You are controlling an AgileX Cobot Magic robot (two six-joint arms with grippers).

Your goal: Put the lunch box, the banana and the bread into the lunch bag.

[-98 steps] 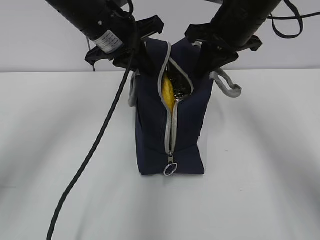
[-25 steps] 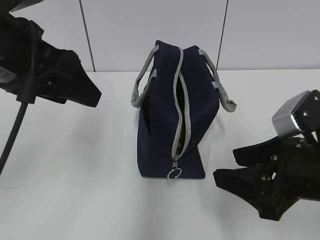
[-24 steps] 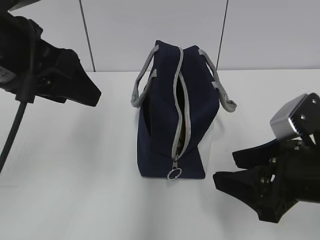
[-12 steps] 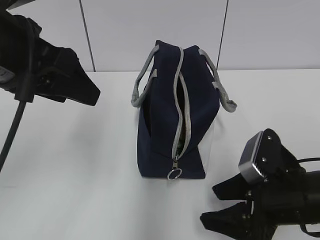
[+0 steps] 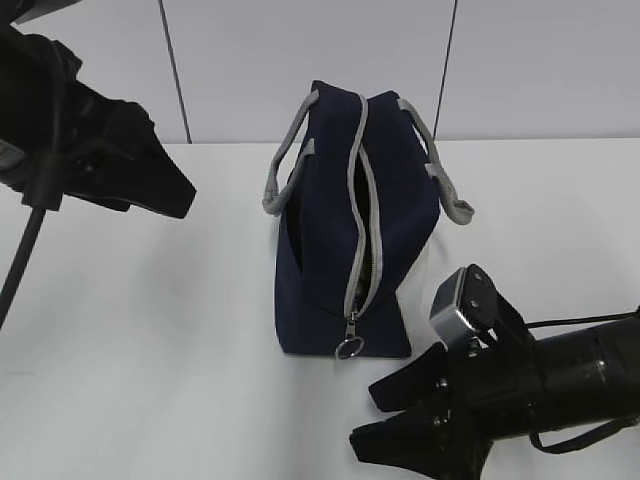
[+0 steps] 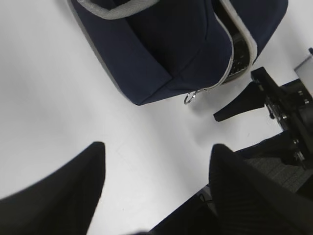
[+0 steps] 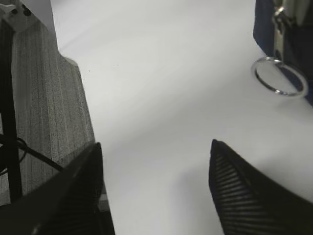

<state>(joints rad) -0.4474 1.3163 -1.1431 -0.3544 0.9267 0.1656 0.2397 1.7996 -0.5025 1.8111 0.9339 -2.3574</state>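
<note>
White bench point(image 5: 150, 330) and pale panelled wall frame the exterior view, where the navy lunch bag point(image 5: 320, 250) stands upright at centre, its grey handles draped to either side and its zipper point(image 5: 358, 215) parted along the top and partway down the near end. The round pull ring point(image 5: 348, 347) hangs at the foot of that end. The left end effector point(image 5: 165, 185) hovers at the far left, well apart from the bag and empty. The right end effector point(image 5: 385, 420) sits low at the front right, its fingers spread wide and empty, pointing past the bag's near corner. Lunch box, banana and bread cannot be seen from here.

From the left wrist, two dark fingers point(image 6: 63, 191) stand wide apart above bare bench point(image 6: 58, 88), gripping nothing. The lunch bag point(image 6: 161, 49) lies beyond them, a strip of silver lining point(image 6: 239, 54) showing through the gap, the pull ring point(image 6: 190, 98) at its corner, and the right end effector point(image 6: 234, 105) near that corner.

From the right wrist, wide-spread fingers point(image 7: 244, 191) frame bare bench point(image 7: 166, 73), with the pull ring point(image 7: 279, 76) resting on it at the upper right, just below the zipper slider point(image 7: 279, 22). A grey floor point(image 7: 44, 117) shows past the bench edge.
</note>
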